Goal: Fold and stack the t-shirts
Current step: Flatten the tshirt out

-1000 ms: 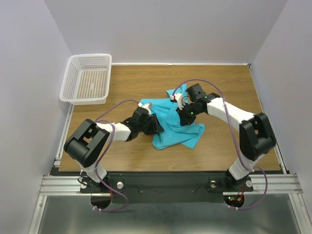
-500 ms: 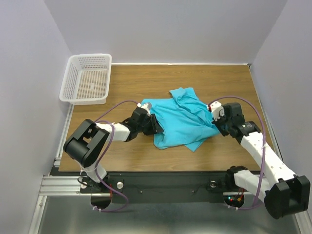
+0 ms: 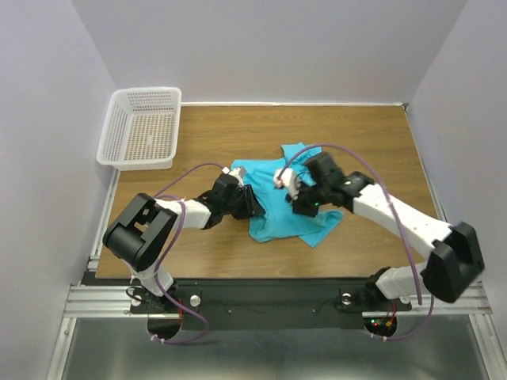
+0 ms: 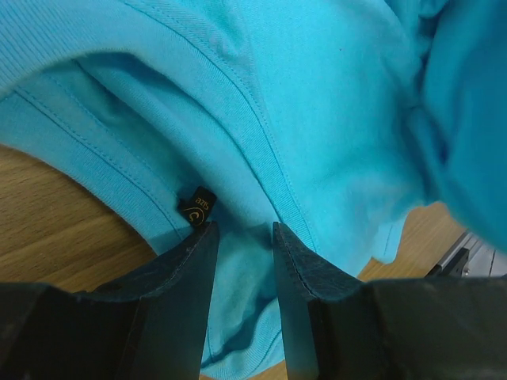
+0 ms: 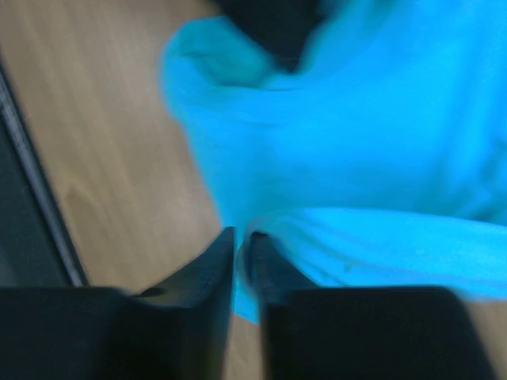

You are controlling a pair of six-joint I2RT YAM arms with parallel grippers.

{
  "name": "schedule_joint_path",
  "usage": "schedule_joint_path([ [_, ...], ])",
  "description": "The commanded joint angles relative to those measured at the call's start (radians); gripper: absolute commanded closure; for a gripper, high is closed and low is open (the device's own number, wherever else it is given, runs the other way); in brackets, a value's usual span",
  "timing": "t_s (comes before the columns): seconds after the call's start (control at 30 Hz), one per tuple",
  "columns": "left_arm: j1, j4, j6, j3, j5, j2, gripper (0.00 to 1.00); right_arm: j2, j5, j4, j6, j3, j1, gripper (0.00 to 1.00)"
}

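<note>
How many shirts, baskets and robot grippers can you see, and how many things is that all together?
Turquoise t-shirt: 1
White mesh basket: 1
Robot grippers: 2, the left gripper and the right gripper
Total: 4

White-and-black arms (image 3: 396,214) trail purple cables (image 3: 196,167), with black jaws.

Blurred turquoise t-shirt (image 5: 356,150) over wooden table (image 5: 103,158), gripper (image 5: 242,245) jaws almost together at its edge.
</note>
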Motion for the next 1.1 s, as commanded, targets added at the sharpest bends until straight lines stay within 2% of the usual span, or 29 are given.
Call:
schedule_joint_path([
  [0.0, 0.005, -0.114, 0.029, -0.034, -0.032, 0.037, 0.54, 0.110, 0.015, -0.037, -0.038, 0.008, 0.196, 0.67],
  [0.07, 0.007, -0.110, 0.025, -0.039, -0.031, 0.040, 0.54, 0.127, -0.002, -0.061, -0.049, 0.023, 0.213, 0.45],
  [0.17, 0.008, -0.102, 0.019, -0.048, -0.032, 0.035, 0.54, 0.069, 0.021, -0.063, -0.048, 0.046, 0.159, 0.27],
  [0.23, 0.007, -0.100, 0.020, -0.048, -0.031, 0.034, 0.54, 0.032, -0.003, -0.063, -0.026, 0.065, 0.087, 0.22],
  [0.27, 0.007, -0.105, 0.025, -0.046, -0.029, 0.034, 0.54, 0.017, -0.014, -0.060, -0.016, 0.069, 0.011, 0.22],
  [0.37, 0.008, -0.111, 0.031, -0.037, -0.026, 0.035, 0.54, -0.011, -0.014, -0.023, 0.073, 0.054, -0.103, 0.22],
  [0.43, 0.010, -0.114, 0.035, -0.032, -0.025, 0.034, 0.54, -0.002, 0.018, 0.012, 0.147, 0.019, -0.134, 0.24],
  [0.5, 0.010, -0.120, 0.040, -0.026, -0.023, 0.034, 0.54, 0.020, 0.049, 0.083, 0.271, -0.035, -0.177, 0.36],
  [0.53, 0.008, -0.123, 0.040, -0.025, -0.023, 0.032, 0.54, 0.053, 0.032, 0.101, 0.303, -0.047, -0.212, 0.46],
  [0.7, 0.008, -0.120, 0.040, -0.023, -0.022, 0.032, 0.54, 0.124, -0.105, 0.101, 0.409, -0.043, -0.264, 0.46],
  [0.87, 0.010, -0.113, 0.042, -0.025, -0.019, 0.034, 0.54, 0.184, -0.079, 0.103, 0.428, -0.041, -0.264, 0.45],
  [1.07, 0.008, -0.113, 0.042, -0.025, -0.014, 0.032, 0.54, 0.288, -0.160, 0.101, 0.465, -0.004, -0.264, 0.45],
])
